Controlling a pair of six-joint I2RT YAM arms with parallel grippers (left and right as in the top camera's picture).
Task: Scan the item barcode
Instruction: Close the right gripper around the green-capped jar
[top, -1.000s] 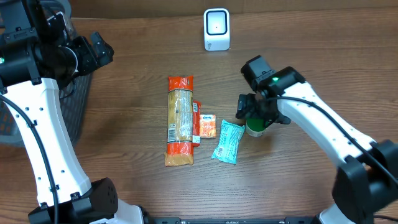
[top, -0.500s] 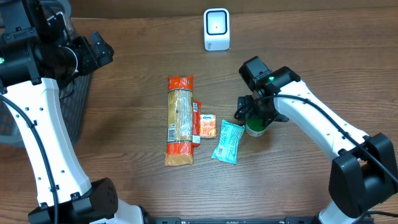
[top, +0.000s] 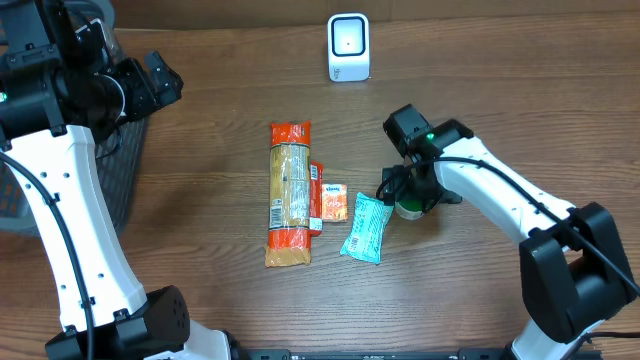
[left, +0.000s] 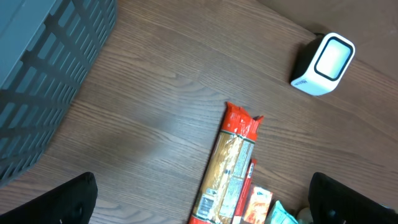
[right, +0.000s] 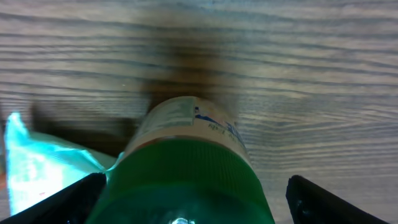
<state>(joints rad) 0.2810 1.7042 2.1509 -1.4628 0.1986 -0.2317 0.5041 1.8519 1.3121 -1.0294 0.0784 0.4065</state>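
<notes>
Right now the right gripper (right: 191, 186) is spread wide and set down around the bottle (right: 186, 127), one finger on each side of its green lid (right: 180, 177). In the right wrist view, the finger toward the teal packet (top: 366, 228) sits right at the lid's edge (touching or not, I cannot tell). The other finger (right: 329, 202) shows a strip of bare wood between it and the lid, so the jaws straddle the bottle without clamping it.

The bottle stands upright on the table (top: 200, 270), just beside the teal packet's upper end, well below and a little right of the white scanner (top: 348, 47). The right arm comes in from the lower right corner and runs diagonally up and left, its wrist bent down over the bottle.

The left gripper (left: 203, 186) is also fully spread, with nothing between its fingers. It hangs high at the table's left, beside the dark basket (top: 128, 165). Its camera looks down on the long pasta packet (top: 289, 193) and the scanner. A small orange packet (top: 334, 203) lies between the pasta and the teal packet.
</notes>
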